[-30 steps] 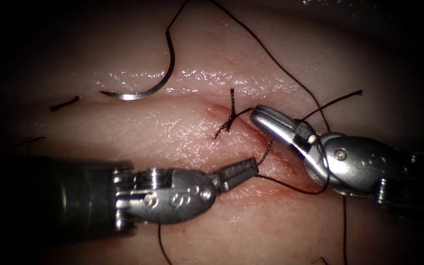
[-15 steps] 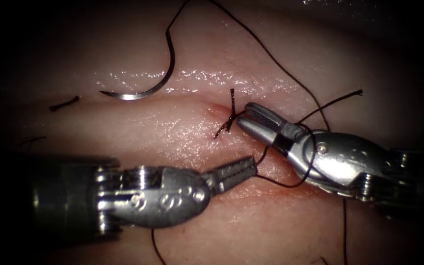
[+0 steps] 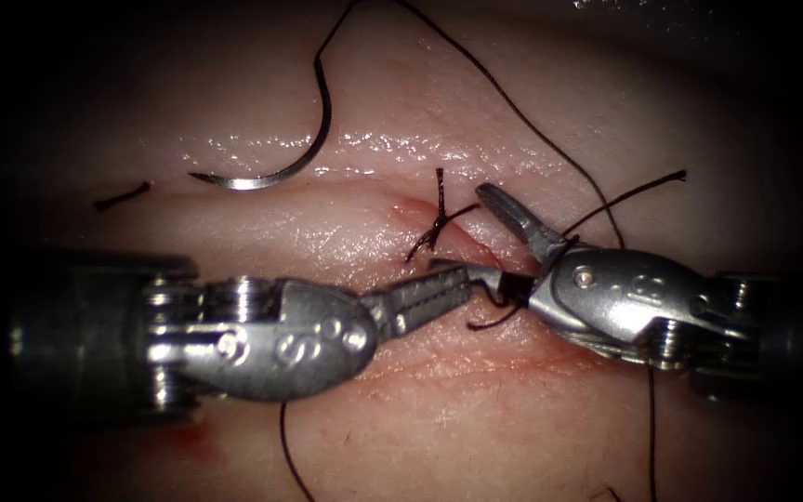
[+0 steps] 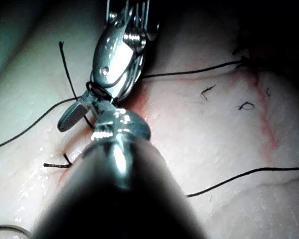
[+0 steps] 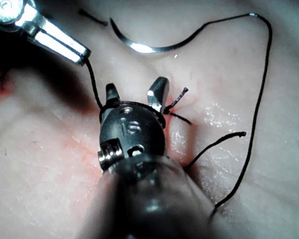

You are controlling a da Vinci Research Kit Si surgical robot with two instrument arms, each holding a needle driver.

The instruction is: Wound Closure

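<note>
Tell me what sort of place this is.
Likely a surgical suturing practice bench: two wristed tools, left and right, work over pale tissue with a cut, and a curved needle with dark thread lies loose on it.

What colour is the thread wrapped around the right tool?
Black thread, clearest in the right wrist view.

Pale pink, glossy tissue [image 3: 346,242] with a reddish streak along the cut [image 3: 476,358]. Bright silver needle [image 3: 271,172], dark toward its swaged end. Black thread [image 3: 513,107] and a black knot [image 3: 437,221]. Both tools silver-grey metal, left tool [image 3: 453,284] with finely ridged jaws, right tool [image 3: 494,237] likewise cross-hatched inside.
</note>
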